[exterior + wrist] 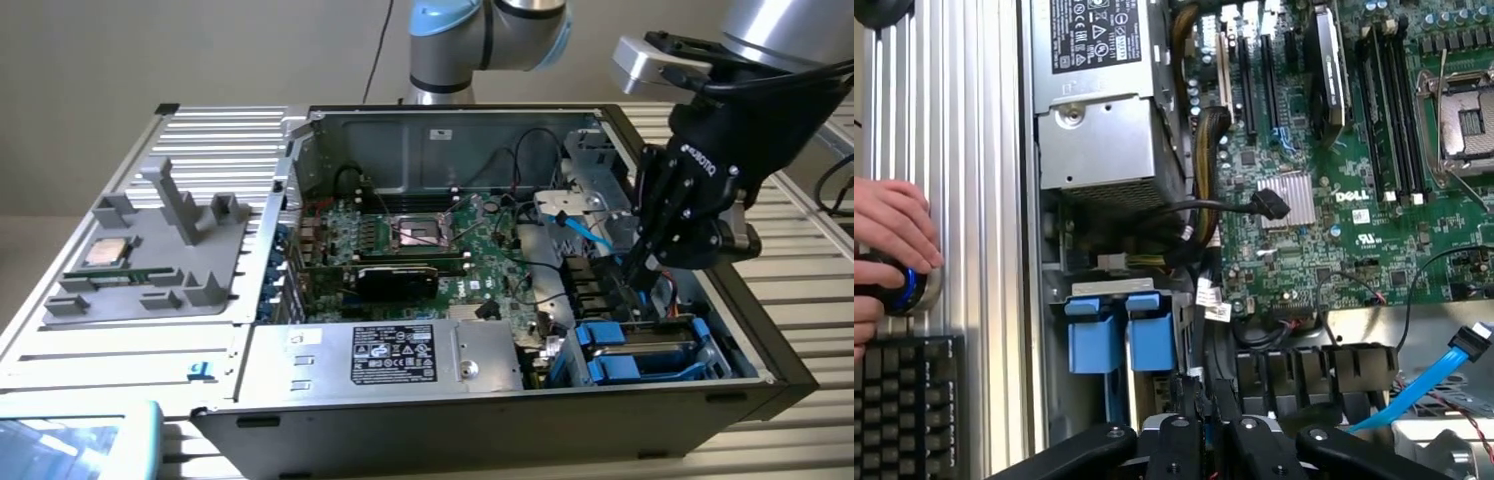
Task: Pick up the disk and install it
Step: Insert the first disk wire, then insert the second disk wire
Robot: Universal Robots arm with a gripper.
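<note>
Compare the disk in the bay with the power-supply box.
The disk sits in a blue carrier; the power-supply box is bare silver. The disk is smaller than the box. The box bears a black label; no such label shows on the disk. Both lie inside the case.

"DELL" in white on the green motherboard (1354, 195), right of the finned silver heatsink (1290, 196), mid-right of the wrist view. A white "UL"-style mark sits just below it (letters too small to be sure).

White "ROBOTIQ" runs along the black gripper (638, 275) body, upper right of the exterior view, read at a slant.

Black label (392, 352) on the silver power-supply box (441, 375), lower centre of the exterior view: white certification symbols and rows of fine print, none legible. Same label at top centre of the wrist view, equally unreadable.

Small white sticker (439, 131) on the case's back wall, upper centre of the exterior view: text unreadable.
</note>
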